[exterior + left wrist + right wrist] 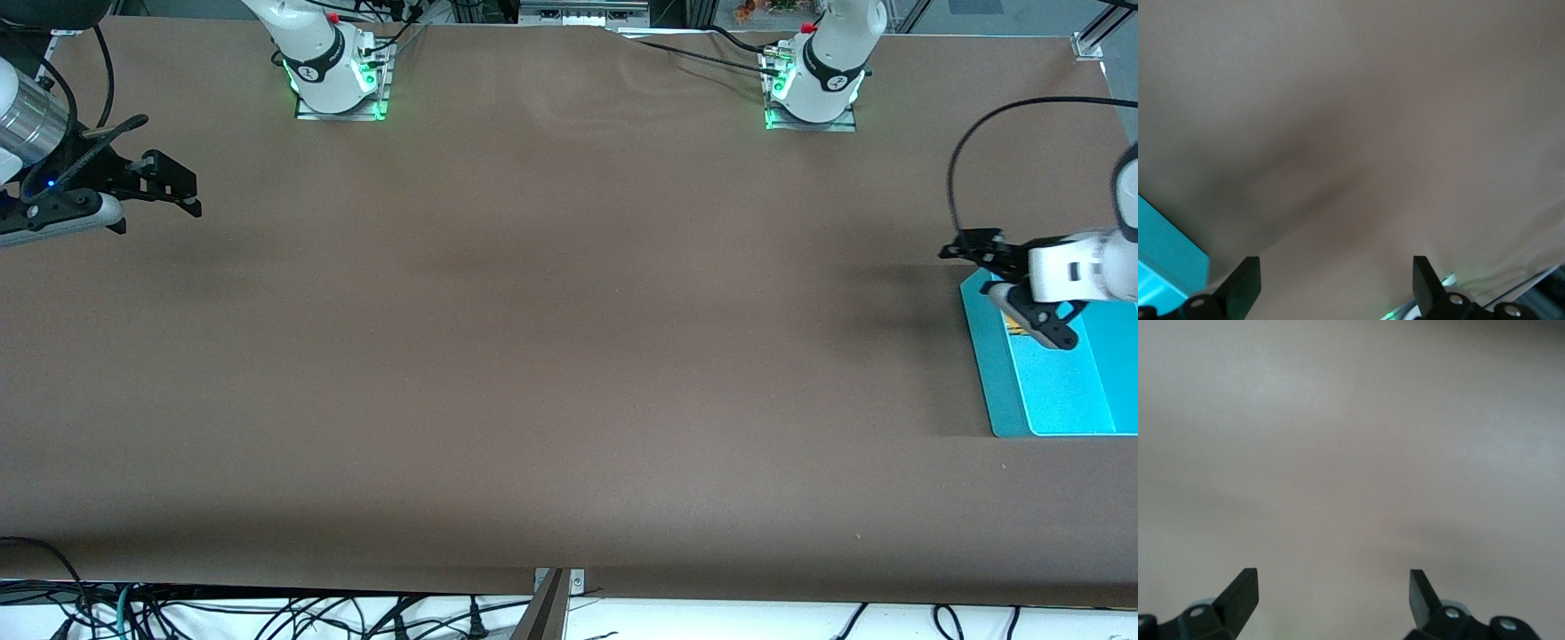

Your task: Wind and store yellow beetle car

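Note:
The yellow beetle car is mostly hidden. Only a small yellow patch (1015, 329) shows in the turquoise tray (1053, 400), beside the left gripper's lower finger, and I cannot tell its shape. My left gripper (1006, 292) is open and empty over the tray's edge at the left arm's end of the table. In the left wrist view the left gripper (1336, 280) has its fingers spread over bare brown table, with a corner of the tray (1165, 257) showing. My right gripper (156, 213) is open and empty, waiting over the right arm's end. In the right wrist view the right gripper (1333, 593) sees only bare table.
A brown cloth (551, 356) covers the table. The two arm bases (333, 71) (813, 84) stand along the edge farthest from the front camera. Cables hang below the edge nearest to it.

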`<state>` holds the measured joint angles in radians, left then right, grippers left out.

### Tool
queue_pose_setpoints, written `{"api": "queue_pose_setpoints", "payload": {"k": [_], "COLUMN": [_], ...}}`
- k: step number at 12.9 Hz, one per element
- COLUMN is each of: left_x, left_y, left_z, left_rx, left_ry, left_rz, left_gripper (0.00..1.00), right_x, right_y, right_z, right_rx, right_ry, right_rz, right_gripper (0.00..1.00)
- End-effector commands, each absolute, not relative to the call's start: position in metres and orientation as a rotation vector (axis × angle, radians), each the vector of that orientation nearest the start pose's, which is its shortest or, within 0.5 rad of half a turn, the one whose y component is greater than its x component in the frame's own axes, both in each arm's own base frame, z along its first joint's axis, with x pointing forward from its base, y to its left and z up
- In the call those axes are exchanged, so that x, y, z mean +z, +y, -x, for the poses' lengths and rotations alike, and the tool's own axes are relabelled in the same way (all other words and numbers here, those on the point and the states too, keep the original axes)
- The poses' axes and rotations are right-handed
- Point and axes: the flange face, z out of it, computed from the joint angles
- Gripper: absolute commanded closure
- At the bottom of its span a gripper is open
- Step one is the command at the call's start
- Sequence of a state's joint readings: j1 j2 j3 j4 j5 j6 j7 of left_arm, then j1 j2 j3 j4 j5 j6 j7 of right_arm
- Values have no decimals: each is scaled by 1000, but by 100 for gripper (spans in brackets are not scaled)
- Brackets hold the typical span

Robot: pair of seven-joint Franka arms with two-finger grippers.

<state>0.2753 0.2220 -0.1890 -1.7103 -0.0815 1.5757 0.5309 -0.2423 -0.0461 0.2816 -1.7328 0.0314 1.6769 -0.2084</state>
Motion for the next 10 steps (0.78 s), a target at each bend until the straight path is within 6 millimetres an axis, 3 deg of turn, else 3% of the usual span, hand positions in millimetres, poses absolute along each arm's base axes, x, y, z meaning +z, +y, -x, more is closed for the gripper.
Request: {"api": "queue_pose_setpoints", "payload": {"k": [1, 3, 5, 6, 7, 10], "left_x": [495, 524, 541, 535, 537, 562], "left_y": [-5, -46, -58, -61, -61, -31], "left_z": [-561, -562, -568, -576, -577, -575], "left_rx": [424, 335, 269, 242, 225, 142], "left_ry": [296, 155, 155, 163, 160, 77], "left_rz": [3213, 3197, 3206, 3213, 3213, 3184], "left_gripper": [0, 0, 0, 0, 0, 0], "right_x": [583, 582, 585, 585, 585, 584], "right_y": [26, 26, 26, 28, 28, 28], "right_z": [-546, -547, -547, -547, -547, -547], "right_rx": [34, 34, 27, 25, 25, 30], "right_ry": [-399, -399, -399, -401, -404, -403], "right_rz": [3104, 3104, 3105, 3104, 3104, 3104], "right_gripper": [0, 0, 0, 0, 0, 0]}}
